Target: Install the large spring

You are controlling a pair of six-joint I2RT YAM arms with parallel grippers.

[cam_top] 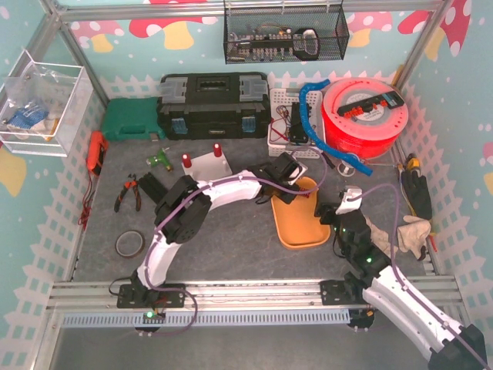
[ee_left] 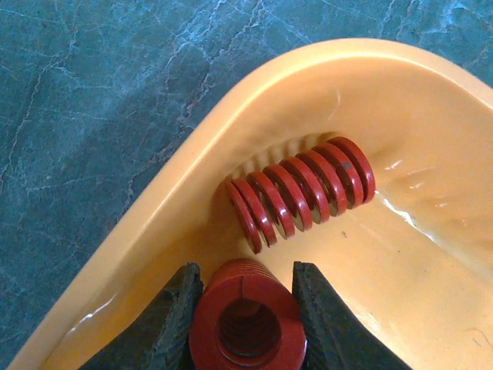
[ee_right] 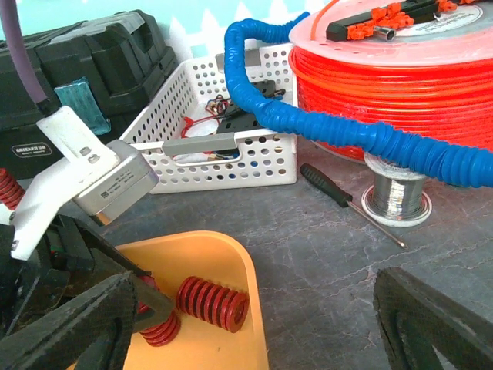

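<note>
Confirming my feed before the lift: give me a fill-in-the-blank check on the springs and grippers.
1. The tray is coloured ____.
2. The left gripper grips one red spring, with the other spring lying beside it, so the tray holds ____ springs.
3. The right gripper stands ____.
Missing words: orange; two; open.

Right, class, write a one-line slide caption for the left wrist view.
Left gripper clamps an end-on red spring inside the orange tray; a second red spring lies on its side just beyond.
</note>
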